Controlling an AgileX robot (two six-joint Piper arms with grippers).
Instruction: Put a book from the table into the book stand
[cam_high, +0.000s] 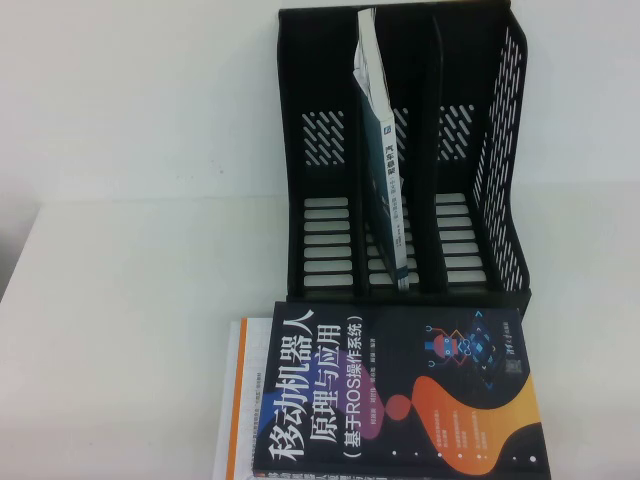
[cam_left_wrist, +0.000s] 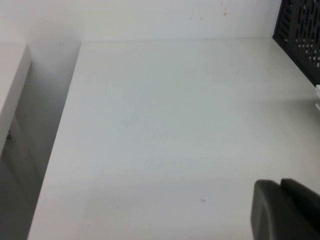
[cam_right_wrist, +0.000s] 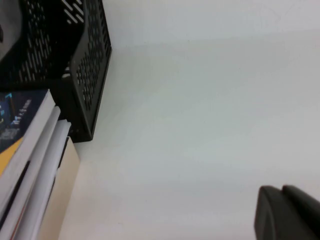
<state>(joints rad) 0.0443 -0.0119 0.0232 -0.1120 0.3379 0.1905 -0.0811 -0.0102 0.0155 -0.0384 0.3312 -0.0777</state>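
The dark navy book (cam_high: 400, 390) with a white Chinese title lies flat on top of a stack at the near edge of the white table (cam_high: 130, 300), just in front of the black book stand (cam_high: 310, 150). Its corner also shows in the right wrist view (cam_right_wrist: 15, 125). Neither arm shows in the high view. My left gripper (cam_left_wrist: 282, 187) hovers over bare table left of the stand, fingers together and empty. My right gripper (cam_right_wrist: 282, 192) hovers over bare table right of the stand (cam_right_wrist: 75, 60), fingers together and empty.
A thin white-and-blue book (cam_high: 385, 160) stands leaning in the stand's middle slot. A white book with an orange edge (cam_high: 240, 400) lies under the dark book. The table's left edge (cam_left_wrist: 55, 135) drops off beside a lower surface.
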